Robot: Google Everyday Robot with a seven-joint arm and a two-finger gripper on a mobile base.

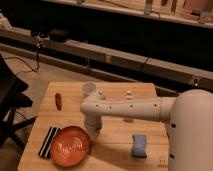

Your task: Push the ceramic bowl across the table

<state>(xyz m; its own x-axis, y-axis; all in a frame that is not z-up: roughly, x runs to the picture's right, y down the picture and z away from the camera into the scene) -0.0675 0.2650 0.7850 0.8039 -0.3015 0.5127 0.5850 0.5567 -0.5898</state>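
Observation:
The ceramic bowl (70, 146), a wide orange-red glossy dish with pale swirl marks inside, sits near the front left of the light wooden table (116, 139). My gripper (94, 131) points down from the white arm's wrist (92, 107). It stands right at the bowl's right rim, low over the tabletop. I cannot tell whether it touches the bowl. The arm reaches in from the right across the middle of the table.
A black striped flat object (49, 141) lies just left of the bowl. A red pepper-like item (58, 101) and a small pale cup (88, 89) are at the back left. A blue sponge (139, 145) lies front right. A dark chair (11, 102) stands to the left.

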